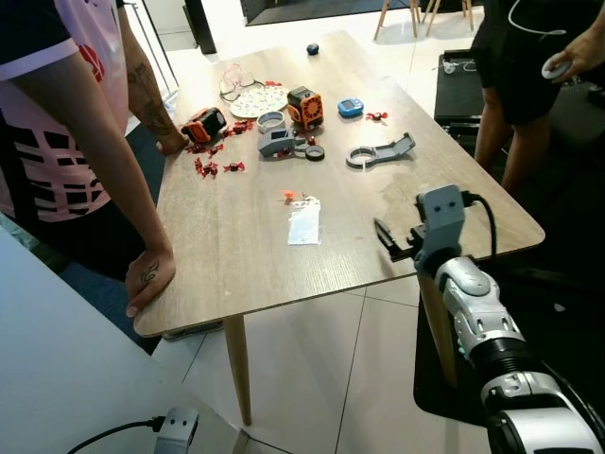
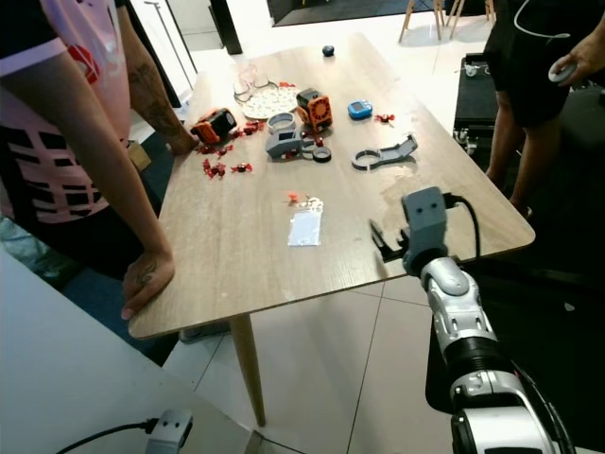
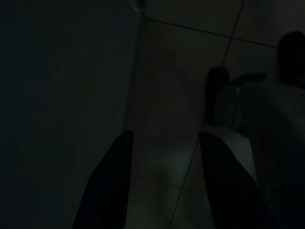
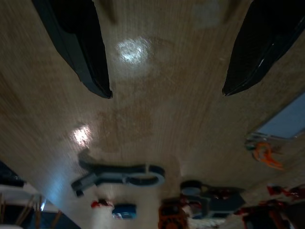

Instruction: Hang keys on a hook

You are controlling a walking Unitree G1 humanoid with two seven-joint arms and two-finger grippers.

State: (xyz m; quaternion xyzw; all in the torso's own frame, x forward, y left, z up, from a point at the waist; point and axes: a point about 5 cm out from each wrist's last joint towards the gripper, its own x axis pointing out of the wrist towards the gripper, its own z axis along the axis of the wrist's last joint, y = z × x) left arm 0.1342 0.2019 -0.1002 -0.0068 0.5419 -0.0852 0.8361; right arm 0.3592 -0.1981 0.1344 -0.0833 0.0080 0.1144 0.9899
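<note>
The right end effector is hovering over the near edge of the bench, its two black fingers spread wide and gripping nothing, while the left end effector is hanging idle over dark floor, likewise apart and empty. Just beyond the right end effector toward the bench's middle, the keys seem to be lying beside a small clear bag. This looks like the approach step, so the next move is calling for a reach to the keys and a closing pinch; farther off, grey and orange parts are lying scattered.
</note>
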